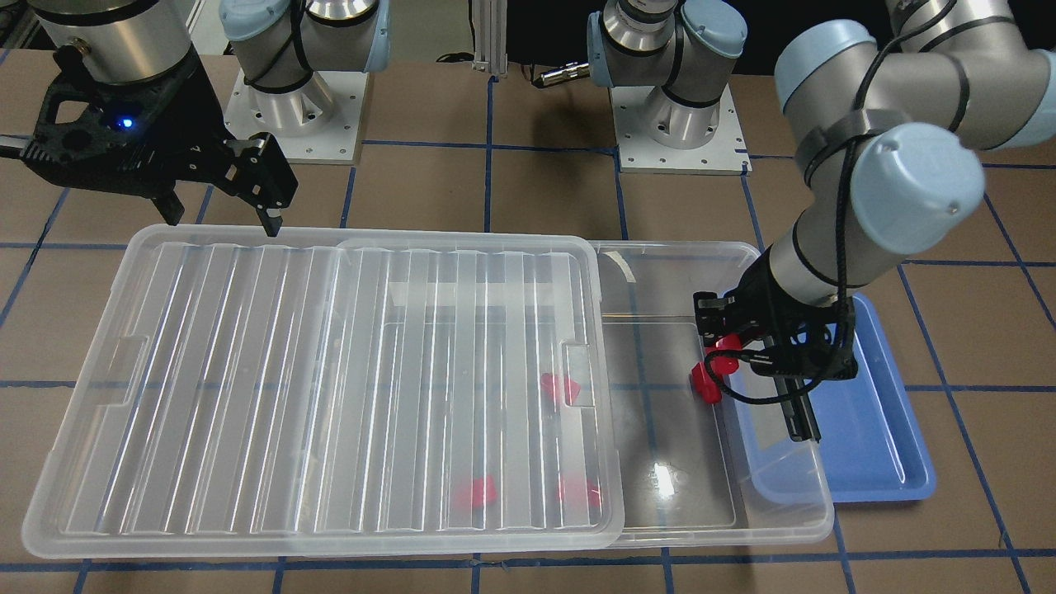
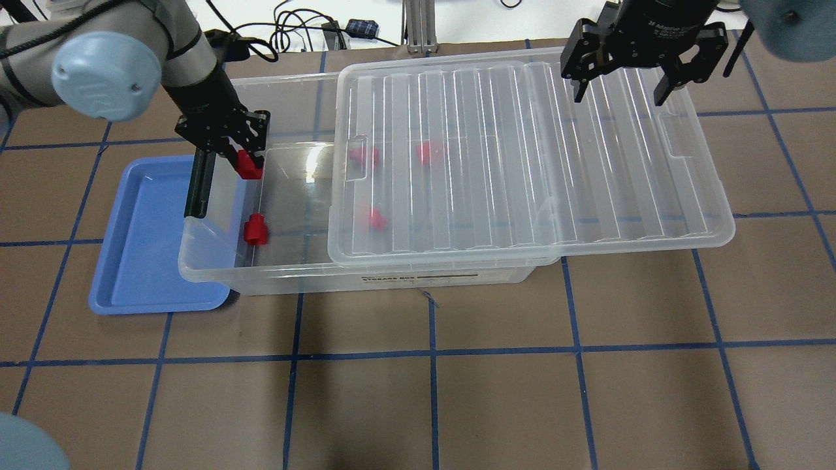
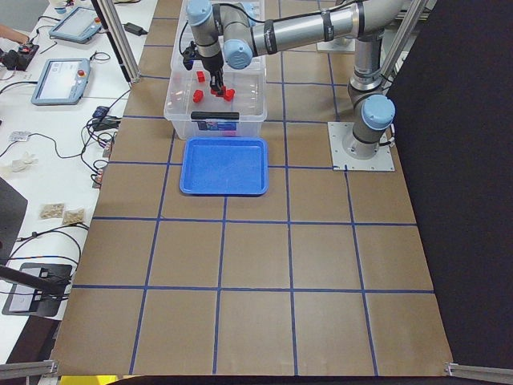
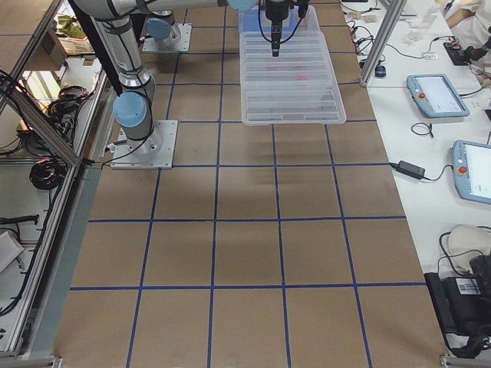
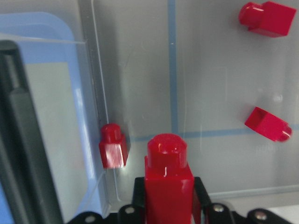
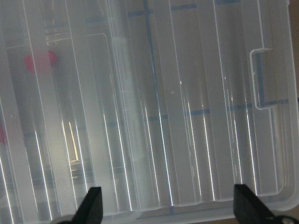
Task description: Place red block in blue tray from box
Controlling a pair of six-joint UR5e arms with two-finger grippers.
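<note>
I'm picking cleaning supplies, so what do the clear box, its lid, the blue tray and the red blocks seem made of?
The box: probably clear glossy plastic; the table's blue lines show through. Its lid: likely the same, ribbed, slightly milky, with glare streaks. The blue tray: opaque, smooth, probably moulded plastic. The red block: shiny, hard-looking plastic with sharp highlights.

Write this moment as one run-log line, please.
left jaws: shut on red block, over open end of box | right jaws: open above lid | blue tray: no block yet

Brown table with blue tape grid; screen pendant on white side bench.
</note>
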